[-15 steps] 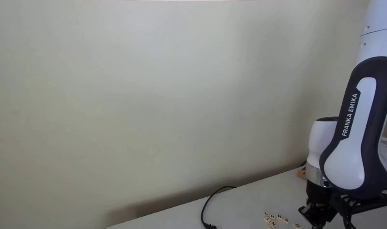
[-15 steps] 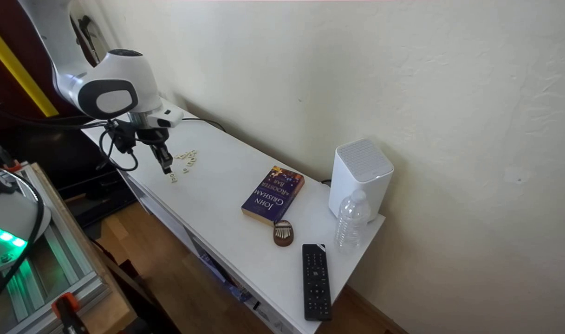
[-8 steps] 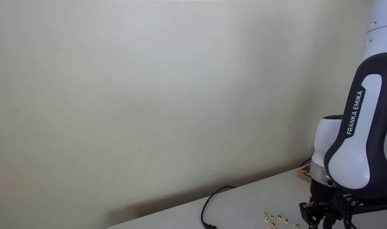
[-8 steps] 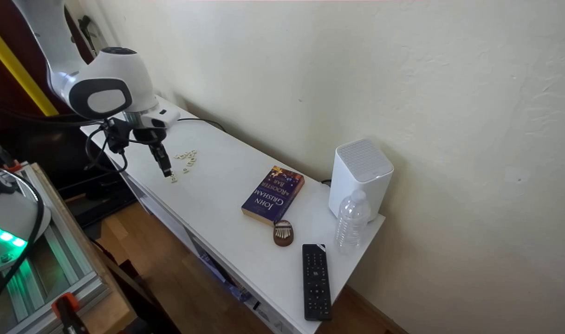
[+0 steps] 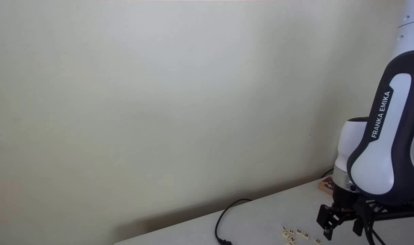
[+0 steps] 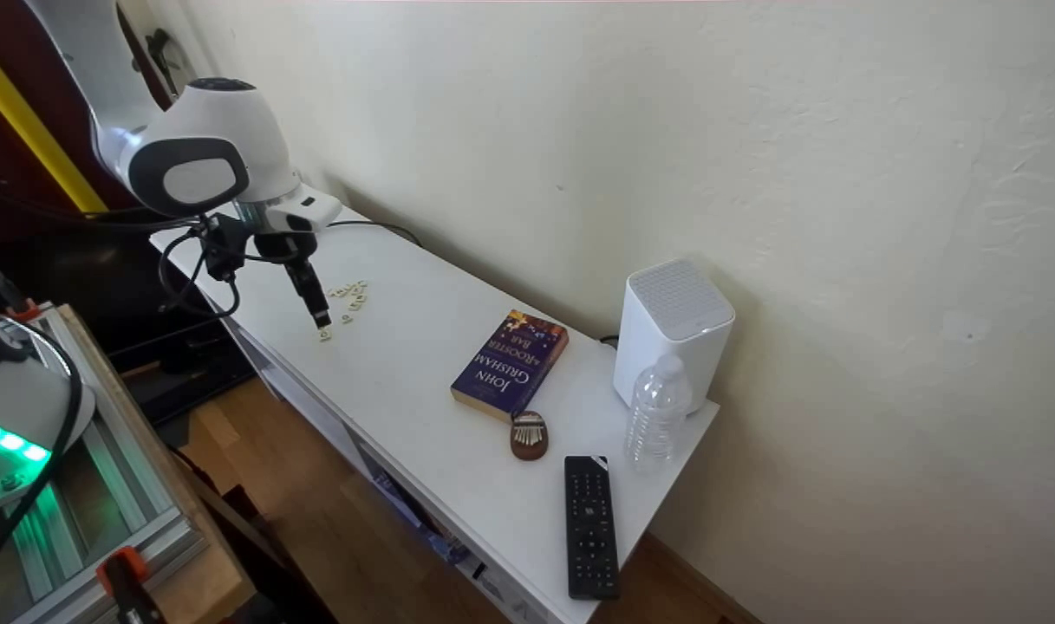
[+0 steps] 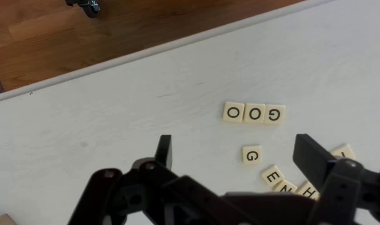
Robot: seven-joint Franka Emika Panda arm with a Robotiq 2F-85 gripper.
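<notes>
My gripper (image 7: pixel 233 147) stands wide open in the wrist view, pointing down at a white table, with nothing held between its fingers. Below it lies a single cream letter tile G (image 7: pixel 252 155). Beyond that, three tiles touch in a short row (image 7: pixel 254 113) reading O, O and G. Tiles E (image 7: pixel 272 175), N (image 7: pixel 283 187) and H (image 7: pixel 308 190) run toward the right finger, which partly covers another tile (image 7: pixel 343 152). Exterior views show the gripper (image 5: pixel 343 232) above the table and its tip (image 6: pixel 322 322) close to the row, partly hiding it.
Farther along the table (image 6: pixel 388 373) are a blue book (image 6: pixel 510 364), a small brown thumb piano (image 6: pixel 529 435), a black remote (image 6: pixel 591 527), a clear bottle (image 6: pixel 657 416) and a white box-shaped device (image 6: pixel 674 329). A black cable (image 5: pixel 220 221) lies near the wall.
The gripper has gone from shut to wide open. In an exterior view, the arm has shifted rightward and risen somewhat. The visible tiles appear unmoved.
</notes>
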